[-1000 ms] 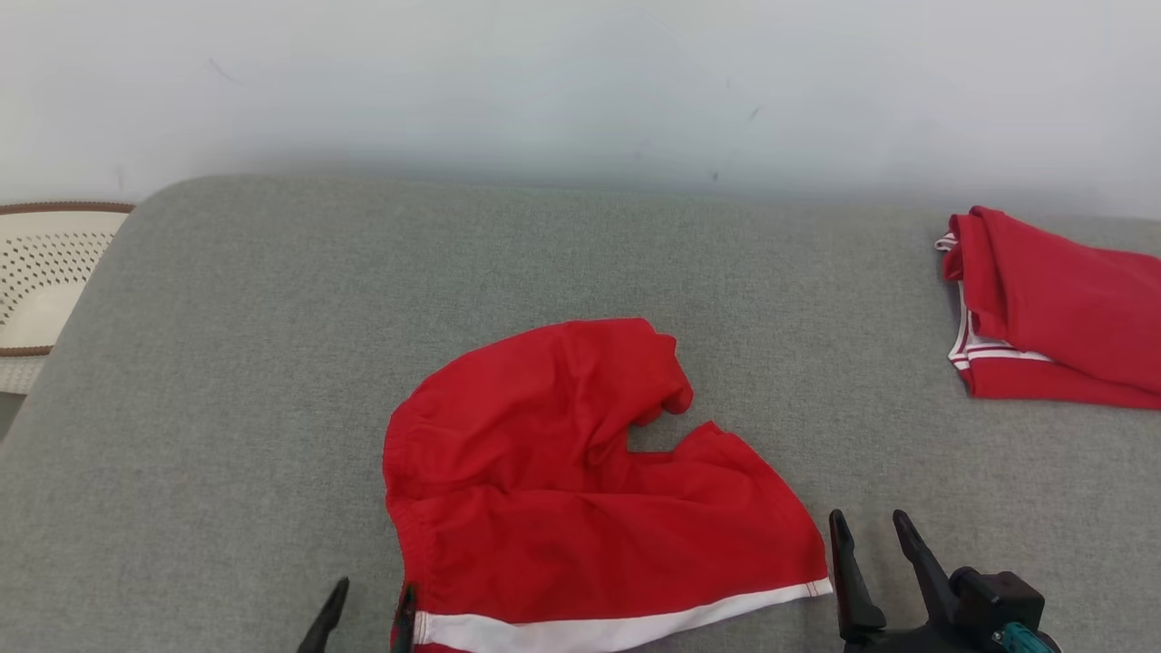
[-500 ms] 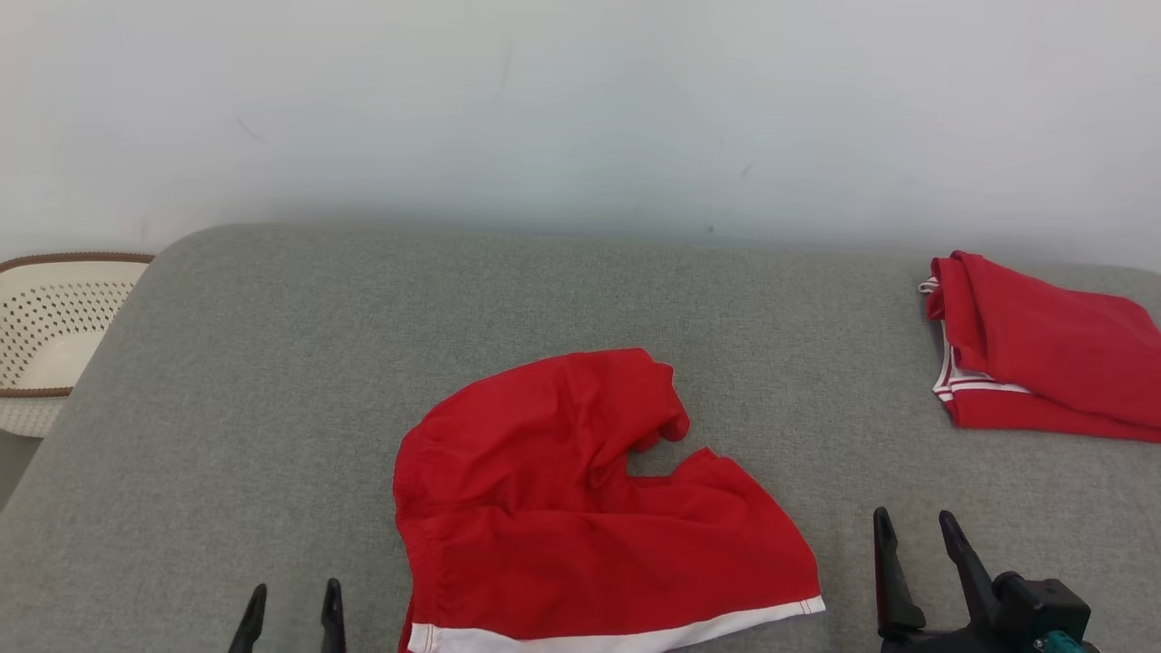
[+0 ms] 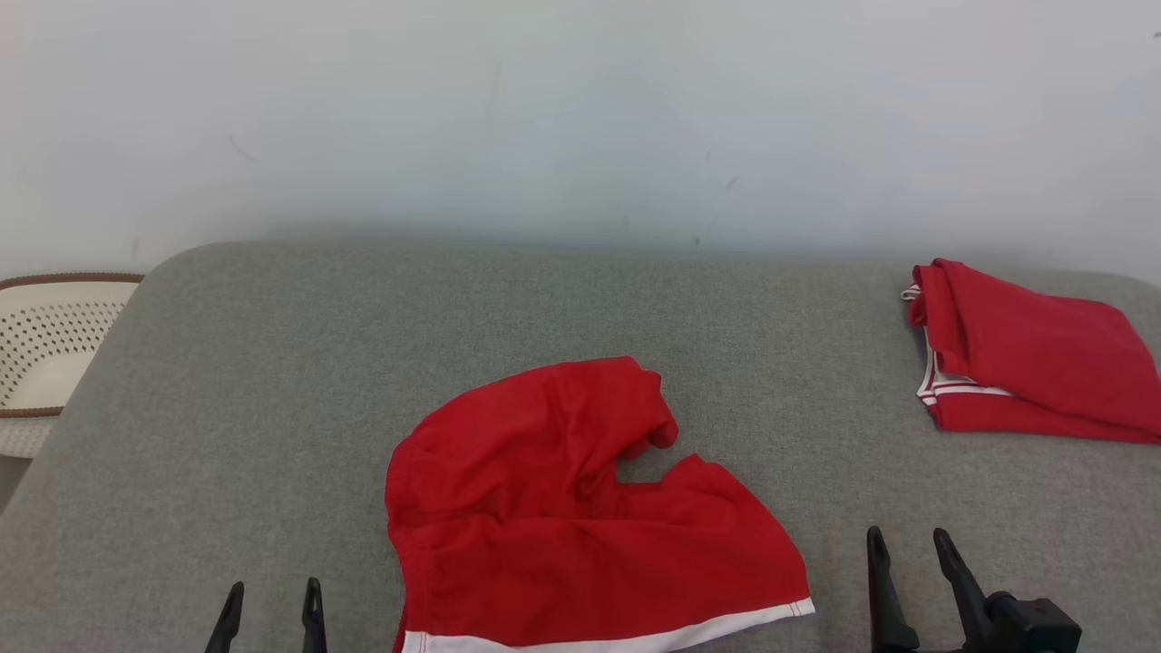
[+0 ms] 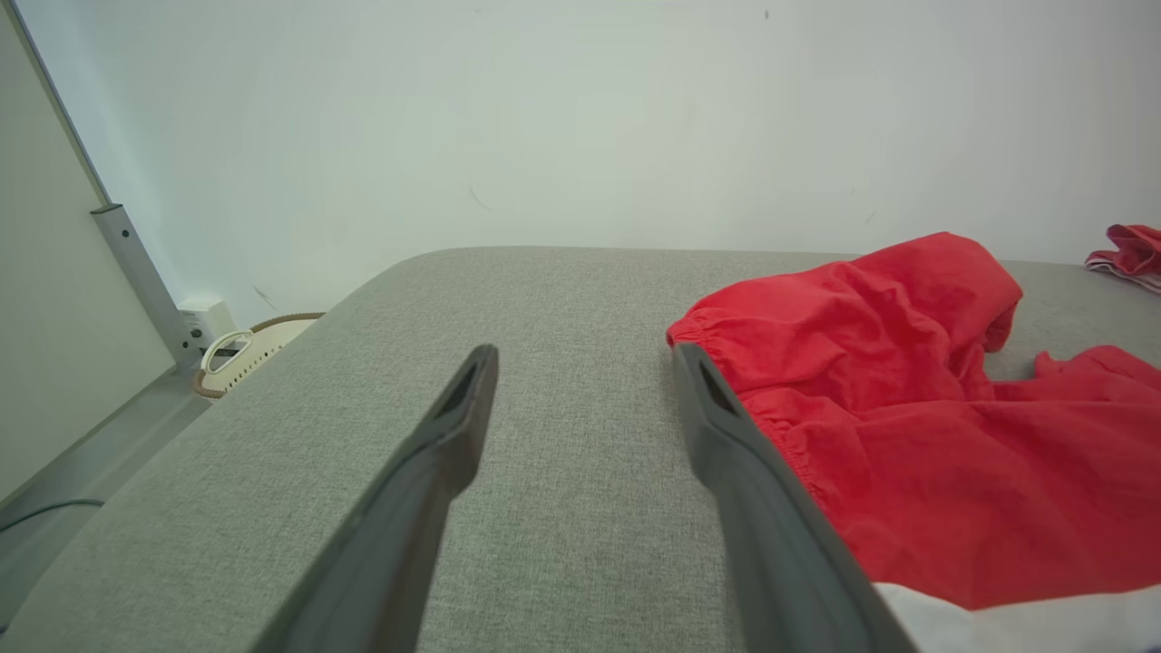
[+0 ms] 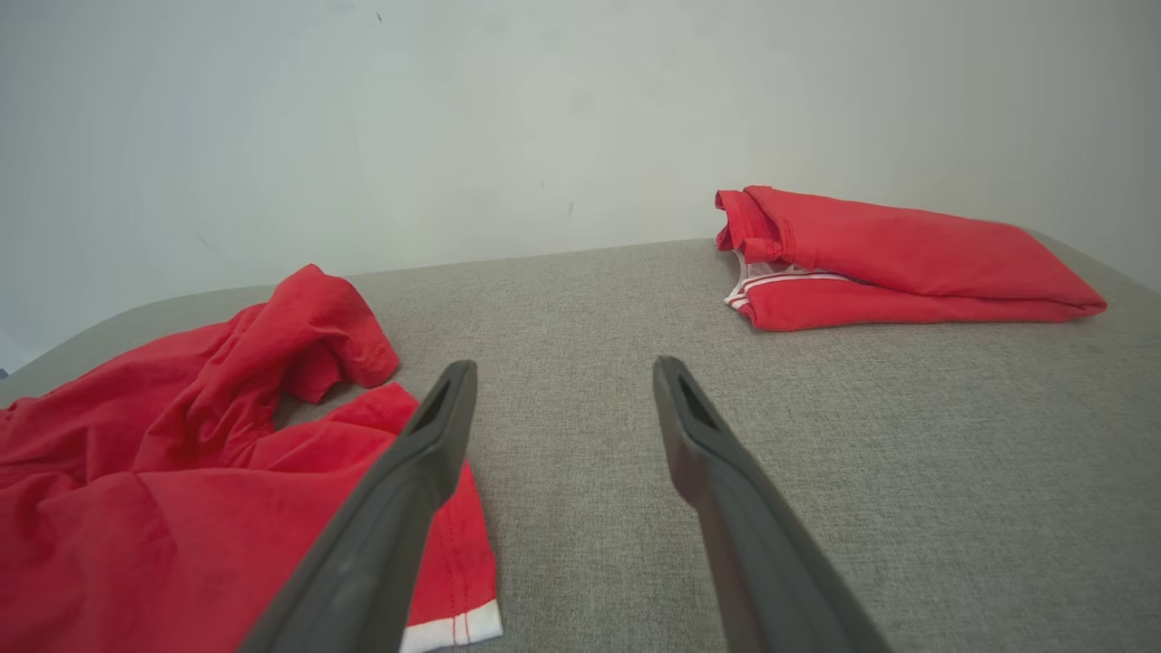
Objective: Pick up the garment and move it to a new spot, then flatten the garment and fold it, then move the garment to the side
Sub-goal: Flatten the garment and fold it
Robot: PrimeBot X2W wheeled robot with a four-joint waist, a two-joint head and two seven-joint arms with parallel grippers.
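Two grippers hover, fingers apart: left gripper (image 3: 275, 591) at 8 o'clock, right gripper (image 3: 907, 540) at 4 o'clock of the rumpled garment (image 3: 562, 517); flattening seems next, needing corner grasps.

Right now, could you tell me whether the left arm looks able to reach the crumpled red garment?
Probably yes: the open left gripper is right beside the garment, at its gathered edge, and nothing lies between them.

Cropped by the head view's bottom edge: white-banded hem of the garment (image 3: 562, 508), all but the fingertips of the left end effector (image 3: 272, 600), body of the right end effector (image 3: 907, 544). Sliced by the left edge: the basket (image 3: 54, 345). Clipped by the right edge: a corner of the folded red clothes (image 3: 1025, 354).
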